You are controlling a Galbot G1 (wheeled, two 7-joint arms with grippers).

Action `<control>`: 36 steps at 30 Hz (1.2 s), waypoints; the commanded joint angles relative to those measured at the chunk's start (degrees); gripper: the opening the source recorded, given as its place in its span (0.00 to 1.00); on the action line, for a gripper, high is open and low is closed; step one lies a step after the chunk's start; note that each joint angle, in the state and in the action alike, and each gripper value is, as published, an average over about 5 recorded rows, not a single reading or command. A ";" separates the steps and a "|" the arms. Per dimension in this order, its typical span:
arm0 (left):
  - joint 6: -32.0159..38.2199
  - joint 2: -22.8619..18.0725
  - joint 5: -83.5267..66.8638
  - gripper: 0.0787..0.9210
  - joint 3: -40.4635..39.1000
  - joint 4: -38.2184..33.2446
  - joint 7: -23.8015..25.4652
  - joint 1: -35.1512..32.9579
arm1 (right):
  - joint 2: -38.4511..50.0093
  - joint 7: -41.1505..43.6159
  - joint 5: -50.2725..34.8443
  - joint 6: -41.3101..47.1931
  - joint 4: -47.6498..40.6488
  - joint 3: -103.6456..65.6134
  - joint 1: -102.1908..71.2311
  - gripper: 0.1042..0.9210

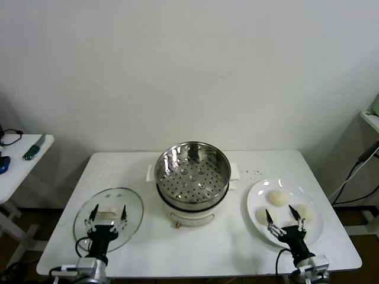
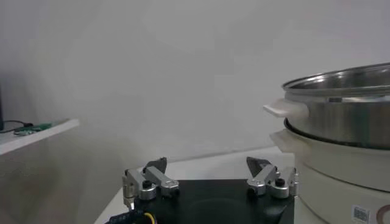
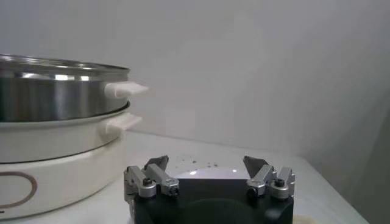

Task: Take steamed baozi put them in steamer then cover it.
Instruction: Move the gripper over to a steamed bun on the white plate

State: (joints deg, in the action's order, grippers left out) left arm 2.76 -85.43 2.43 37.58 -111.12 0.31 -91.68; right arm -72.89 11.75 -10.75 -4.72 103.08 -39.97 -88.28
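Only the head view looks down into the steamer (image 1: 192, 177), which stands uncovered at the middle of the white surface (image 1: 231, 245) with its perforated tray bare; both wrist views meet it side-on, the left wrist view as a steel wall with a cream handle above the pale base (image 2: 341, 128), the right wrist view the same from the other side (image 3: 58, 134), so neither sees inside. The head view alone also shows the cover (image 1: 108, 219), a clear glass lid lying flat on the surface to the robot's left of the steamer, and the white plate (image 1: 312, 198) on the robot's right carrying the steamed baozi (image 1: 276, 196); three buns can be made out, and whether a fourth lies behind the arm cannot be told. The left claw (image 1: 108, 213) hangs over the near part of the cover with its fingers spread wide, holding nothing, which the left wrist view confirms (image 2: 210, 178). The right claw (image 1: 284, 215) stands wide too and empty, over the near part of the plate just beside the buns; the right wrist view (image 3: 209, 178) shows only a pale patch between its fingers. A small side table (image 1: 21, 163) stands at the far left with a few small items on it.
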 commanded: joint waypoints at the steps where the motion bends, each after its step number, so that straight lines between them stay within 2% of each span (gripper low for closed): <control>1: 0.03 0.13 -0.09 0.88 -0.07 -0.15 -0.33 -0.04 | 7.80 5.80 0.54 6.55 -0.21 -1.31 3.32 0.88; 12: 0.94 1.36 1.16 0.88 -1.06 -1.74 -0.25 -1.04 | 39.80 34.94 4.48 16.09 -11.11 4.64 18.67 0.88; 17: 1.06 1.41 1.04 0.88 -1.38 -1.94 -0.33 -1.46 | 48.33 46.46 8.63 12.20 -18.99 17.84 31.51 0.88; 26: 1.00 1.43 0.55 0.88 -1.41 -1.56 -1.59 -1.23 | 50.98 53.17 17.01 6.92 -29.45 48.96 62.10 0.88; 36: 0.02 1.37 0.28 0.88 -1.25 -1.45 -2.44 -1.11 | 40.77 55.02 18.68 5.92 -41.48 78.73 88.24 0.88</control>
State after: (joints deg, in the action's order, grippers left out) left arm 2.89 -84.03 2.68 36.32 -112.56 -1.90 -92.80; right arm -30.14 61.59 4.86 2.27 71.83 12.76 -24.11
